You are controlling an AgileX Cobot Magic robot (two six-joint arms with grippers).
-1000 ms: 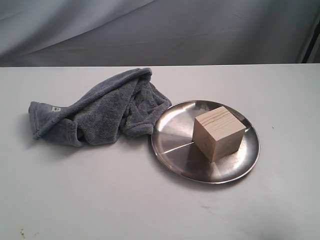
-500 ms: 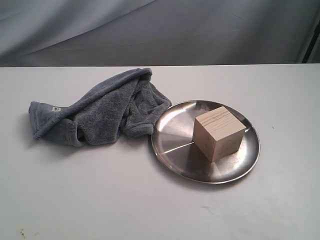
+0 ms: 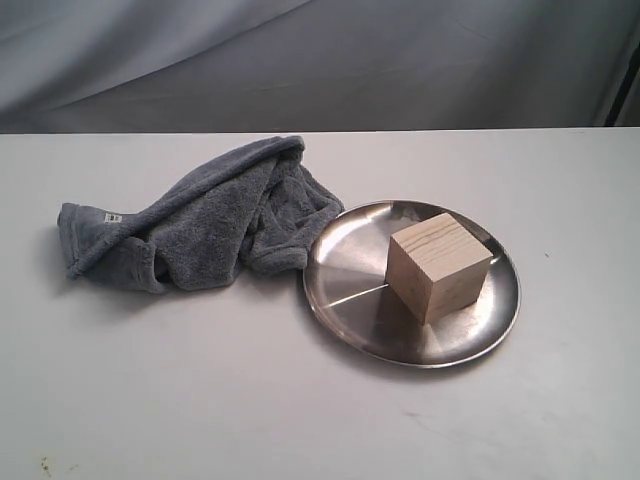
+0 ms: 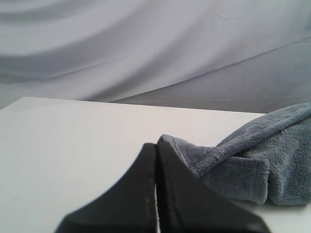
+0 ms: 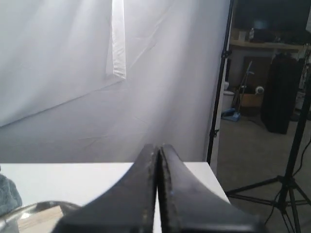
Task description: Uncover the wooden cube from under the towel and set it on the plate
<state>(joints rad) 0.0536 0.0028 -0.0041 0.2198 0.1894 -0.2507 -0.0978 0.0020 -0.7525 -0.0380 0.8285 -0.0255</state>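
**Closing stage of the task.** Nearest the exterior camera, I am looking at bare white tabletop (image 3: 200, 400). Beyond it, the pale, light-tan wooden cube with grain lines (image 3: 438, 265) is sitting flat on the round, shiny stainless-steel plate (image 3: 345, 275), right of the dish's centre and inside its rim. Farther back and to the left, the fluffy blue-grey plush towel (image 3: 210, 225) is lying crumpled, one fold meeting the plate's edge. Neither arm is showing in this view. In the wrist views I am finding the left gripper (image 4: 156, 145) and the right gripper (image 5: 158, 146) both clenched on nothing, jaws pressed together. I am judging the uncovering and the placing done. The next move is calling only for parking the arms without nudging the plate.
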